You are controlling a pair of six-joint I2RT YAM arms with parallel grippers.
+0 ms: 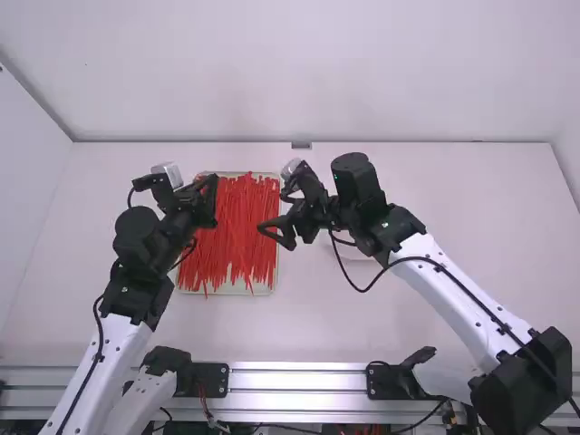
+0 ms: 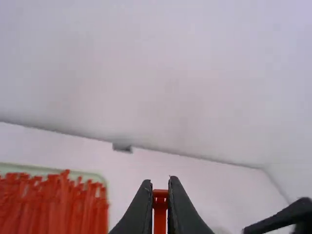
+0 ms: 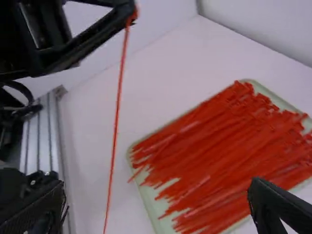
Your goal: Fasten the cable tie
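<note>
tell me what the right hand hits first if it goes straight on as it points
Probably the single tie hanging from the left hand, right ahead of the right hand. It seems in line with the gap between the open fingers, though depth is unclear.

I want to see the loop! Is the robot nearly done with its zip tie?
Not nearly. Done: one cable tie is out of the red pile, pinched in the left gripper and hanging straight. In hand: the right gripper is open nearby, holding nothing. Left: grabbing the tail, poking it through the head, pulling a loop.
</note>
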